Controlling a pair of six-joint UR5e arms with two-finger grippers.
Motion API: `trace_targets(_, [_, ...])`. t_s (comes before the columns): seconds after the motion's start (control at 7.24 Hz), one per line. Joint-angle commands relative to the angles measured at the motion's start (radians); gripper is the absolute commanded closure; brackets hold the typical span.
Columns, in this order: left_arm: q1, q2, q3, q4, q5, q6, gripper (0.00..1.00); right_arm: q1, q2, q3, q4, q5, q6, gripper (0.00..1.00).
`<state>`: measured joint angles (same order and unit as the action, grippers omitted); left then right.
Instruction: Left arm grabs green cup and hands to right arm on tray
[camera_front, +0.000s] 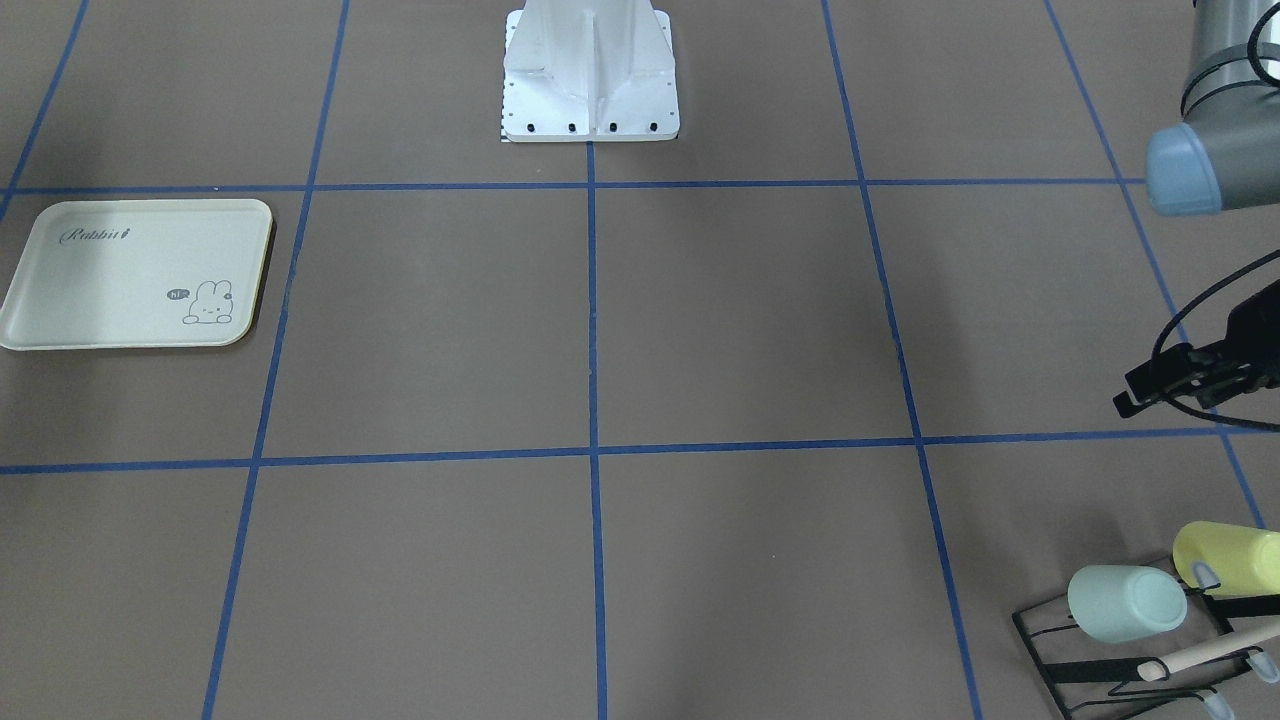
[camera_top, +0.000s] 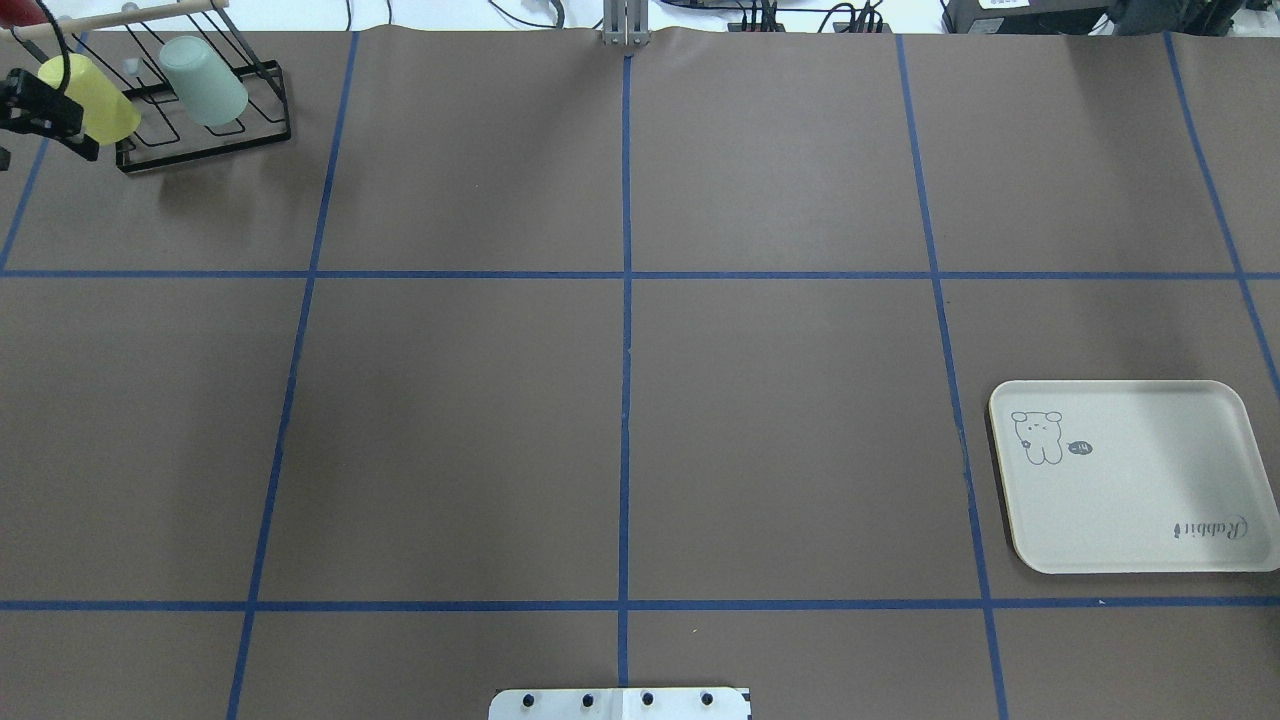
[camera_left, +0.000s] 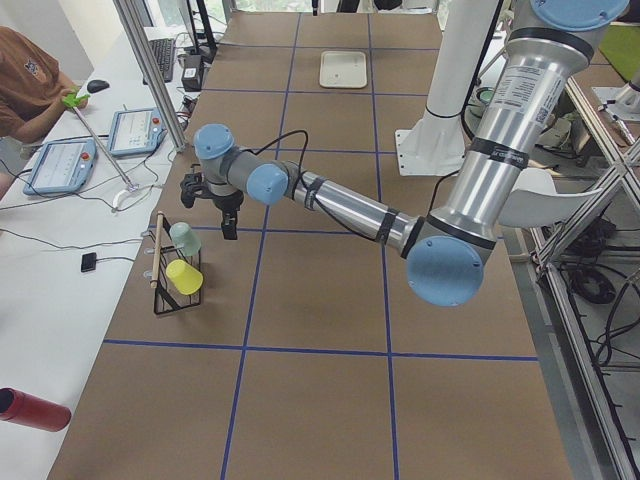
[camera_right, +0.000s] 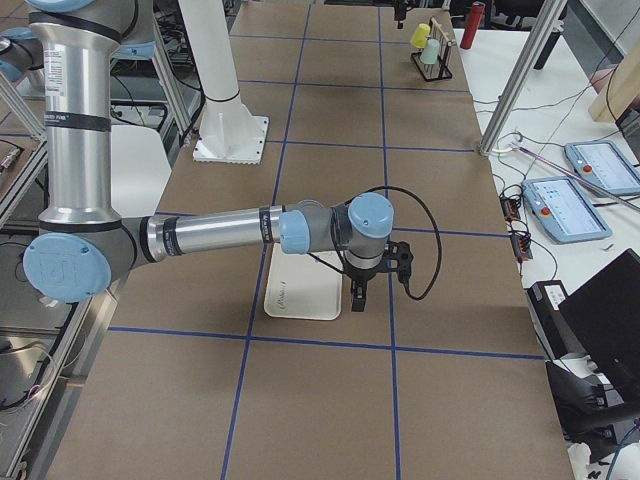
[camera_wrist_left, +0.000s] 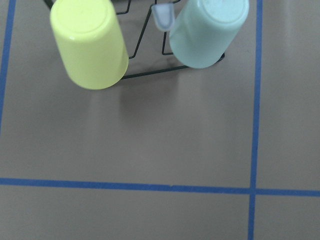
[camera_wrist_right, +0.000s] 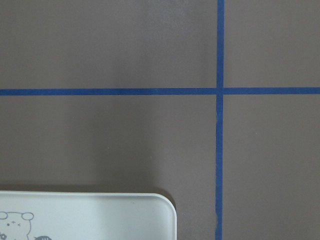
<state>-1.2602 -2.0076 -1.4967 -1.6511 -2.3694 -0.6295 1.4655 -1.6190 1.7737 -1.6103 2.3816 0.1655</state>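
Note:
The pale green cup (camera_front: 1125, 603) hangs mouth-down and tilted on a black wire rack (camera_front: 1060, 650), beside a yellow cup (camera_front: 1230, 558). The green cup also shows in the overhead view (camera_top: 203, 80) and at the top of the left wrist view (camera_wrist_left: 207, 32). My left gripper (camera_left: 230, 222) hovers above the table just short of the rack, apart from the cups; it is open. The cream tray (camera_top: 1150, 500) lies bare at the other end. My right gripper (camera_right: 357, 298) hangs over the tray's edge (camera_wrist_right: 100, 215); it is open.
A wooden rod (camera_front: 1210, 650) tops the rack. The robot's white base (camera_front: 590, 70) stands at mid table. A red bottle (camera_left: 30, 410) lies off the table by the rack. Blue tape lines grid the brown table. An operator sits at the side desk.

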Motion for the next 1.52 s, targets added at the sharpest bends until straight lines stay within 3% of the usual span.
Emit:
trace_targets(0.0, [0.030,-0.065,0.084,-0.007,-0.007,-0.003,0.00,-0.002,0.002,-0.005,0.001,0.019,0.002,0.00])
trace_targets(0.41, [0.068,-0.149,0.191,-0.041,0.105,0.001,0.00,-0.008,0.008,-0.005,0.003,0.028,-0.004,0.00])
trace_targets(0.55, [0.068,-0.166,0.260,-0.115,0.151,-0.003,0.00,-0.011,0.007,-0.005,0.021,0.033,-0.011,0.00])
trace_targets(0.69, [0.080,-0.203,0.332,-0.159,0.171,-0.003,0.00,-0.013,-0.011,-0.014,0.108,0.033,-0.009,0.00])
trace_targets(1.1, [0.084,-0.241,0.380,-0.170,0.213,-0.039,0.09,-0.013,0.002,-0.062,0.144,0.034,-0.001,0.00])
trace_targets(1.38, [0.082,-0.264,0.444,-0.243,0.274,-0.056,0.08,-0.014,0.002,-0.063,0.142,0.037,-0.001,0.00])
